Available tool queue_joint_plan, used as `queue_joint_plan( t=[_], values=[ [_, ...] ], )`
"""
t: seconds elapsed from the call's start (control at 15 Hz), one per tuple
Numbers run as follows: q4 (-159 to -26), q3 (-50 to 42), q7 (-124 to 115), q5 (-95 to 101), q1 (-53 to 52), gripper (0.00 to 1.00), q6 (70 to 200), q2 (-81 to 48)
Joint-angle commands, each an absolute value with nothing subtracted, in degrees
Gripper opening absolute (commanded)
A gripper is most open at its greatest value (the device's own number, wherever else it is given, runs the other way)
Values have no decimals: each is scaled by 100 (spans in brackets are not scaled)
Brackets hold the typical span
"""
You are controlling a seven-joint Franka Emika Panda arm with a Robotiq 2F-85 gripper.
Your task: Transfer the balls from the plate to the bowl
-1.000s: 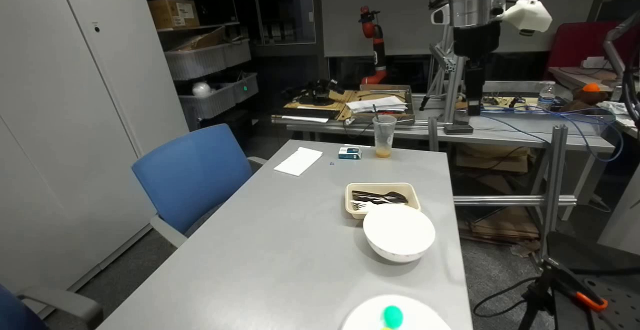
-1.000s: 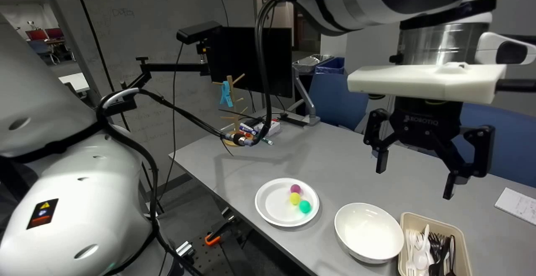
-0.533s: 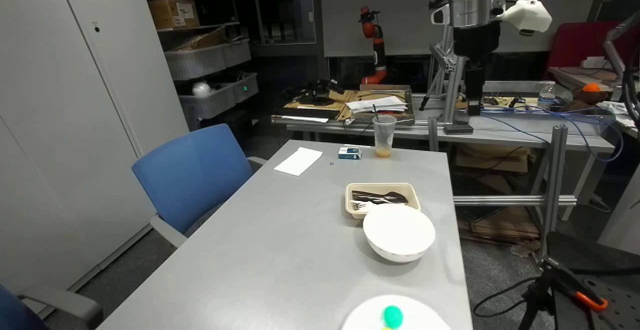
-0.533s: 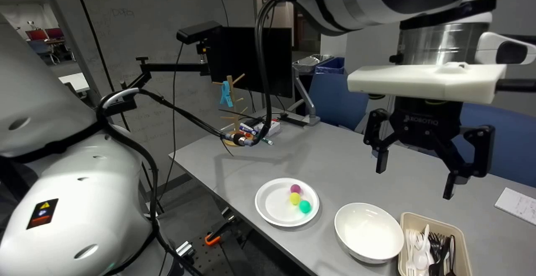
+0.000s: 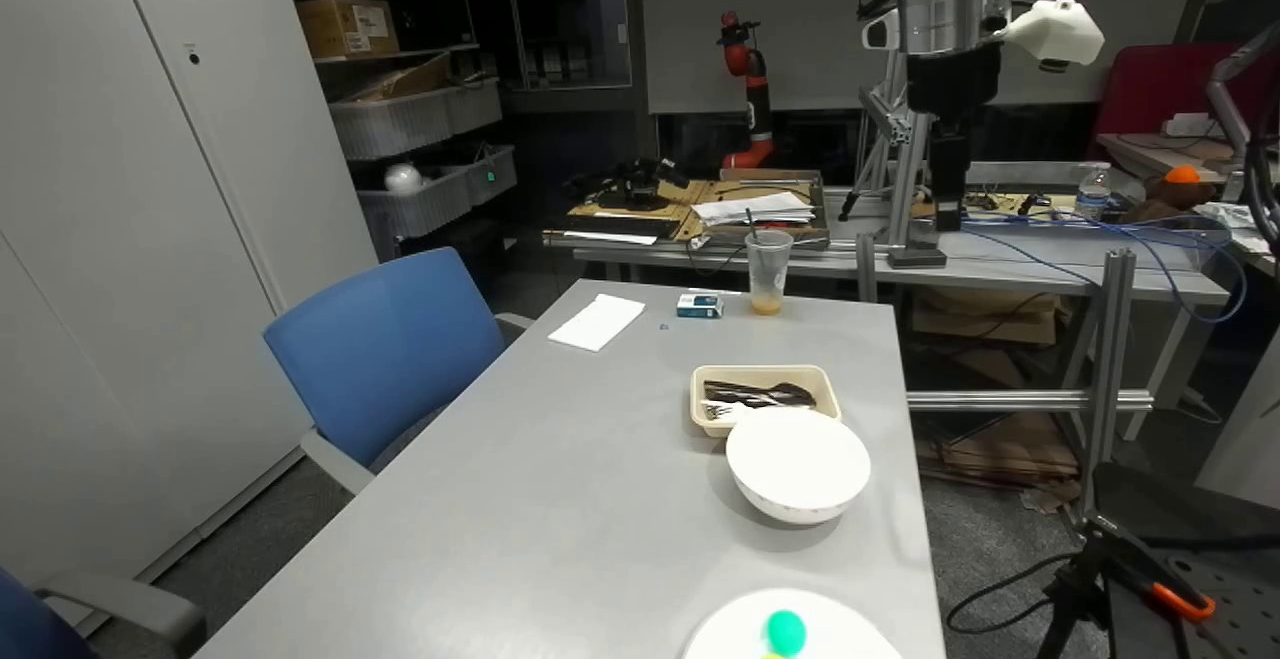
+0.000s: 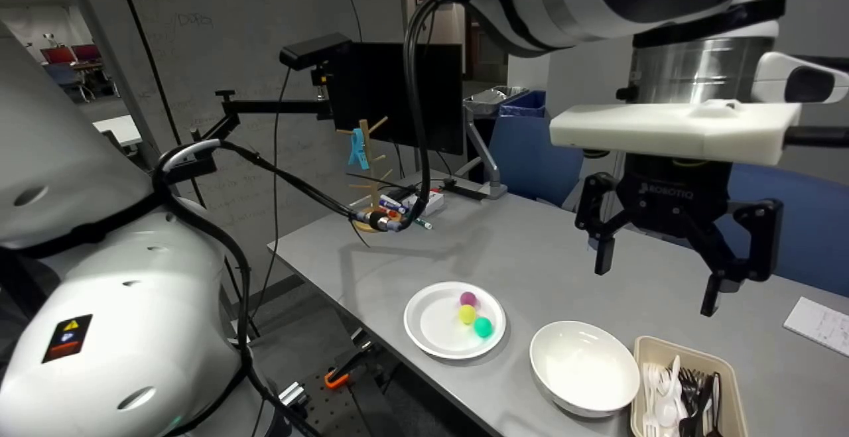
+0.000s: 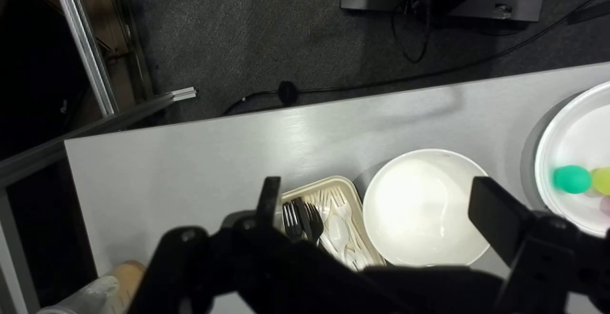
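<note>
I have the arm [image 6: 564, 6] stretched out high over the grey table [image 6: 530, 245], its wrist upright and the gripper [image 6: 656, 281] hanging straight down, well above everything on the tabletop. The two fingers [image 6: 604, 256] are spread wide, with a broad gap between their tips. My wrist view puts one tip at the edge of a beige tray [image 6: 729, 390] and the other across the rim of the white bowl [image 7: 419, 209], though both hang well above them. On the flat white plate [image 6: 428, 324] sit a magenta ball [image 6: 468, 299], a yellow ball [image 6: 467, 314] and a green ball [image 6: 483, 327], in a short crooked row on the side towards the bowl, yellow in the middle and green nearest the bowl. The balls are plain-coloured and small against the plate; whether they touch one another I can't tell. The bowl stands upright between plate and tray, deeper than the plate, its glossy white inside catching the light. Black and white cutlery [image 6: 666, 414] lies in the tray, which is just beside the bowl; contact there I can't make out. Compared with half a second ago, I see hardly any change: the plate and bowl are where they were in both exterior views, the balls have stayed put on the plate, and the gripper keeps the same wide spread at very nearly the same spot above the table.
</note>
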State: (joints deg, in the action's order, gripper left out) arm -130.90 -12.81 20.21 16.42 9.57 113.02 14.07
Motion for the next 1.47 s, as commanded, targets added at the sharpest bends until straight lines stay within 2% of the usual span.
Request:
queue_joint_plan(
  t=[0.0,0.33,0.4,0.6,0.93,1.4],
  values=[
    [-11963,-1154,2080,1351,784,100,11025,734],
    [-10602,-881,1921,1014,616,100,10645,4],
    [-11417,-926,1972,1184,709,100,11071,545],
    [-10853,-817,1941,1107,664,100,10861,140],
    [-10781,-822,1941,1106,672,100,10854,53],
    [-11814,-316,1247,1318,297,100,11460,76]
  ],
)
